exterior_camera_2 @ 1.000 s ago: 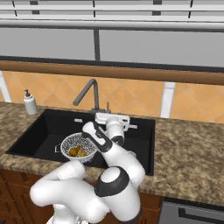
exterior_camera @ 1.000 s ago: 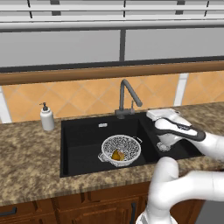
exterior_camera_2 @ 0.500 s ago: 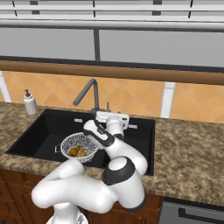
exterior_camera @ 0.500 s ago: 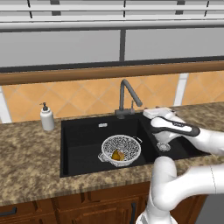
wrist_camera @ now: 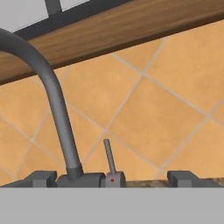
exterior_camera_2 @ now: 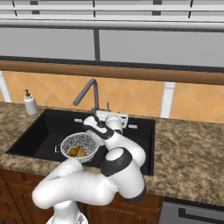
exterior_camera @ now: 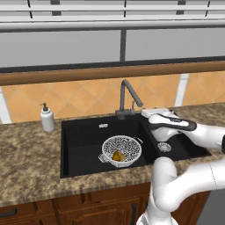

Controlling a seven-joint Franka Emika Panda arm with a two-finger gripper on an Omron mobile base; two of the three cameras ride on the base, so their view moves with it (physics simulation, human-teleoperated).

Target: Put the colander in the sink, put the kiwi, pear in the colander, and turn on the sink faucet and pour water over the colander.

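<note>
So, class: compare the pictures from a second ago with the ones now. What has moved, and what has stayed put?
The open hand has drifted left over the sink, closer to the faucet and its small lever. It holds nothing and has not taken hold of the lever. The colander sits where it was in the large basin, with the pear and kiwi inside. The soap bottle is unmoved, and no water runs.
</note>
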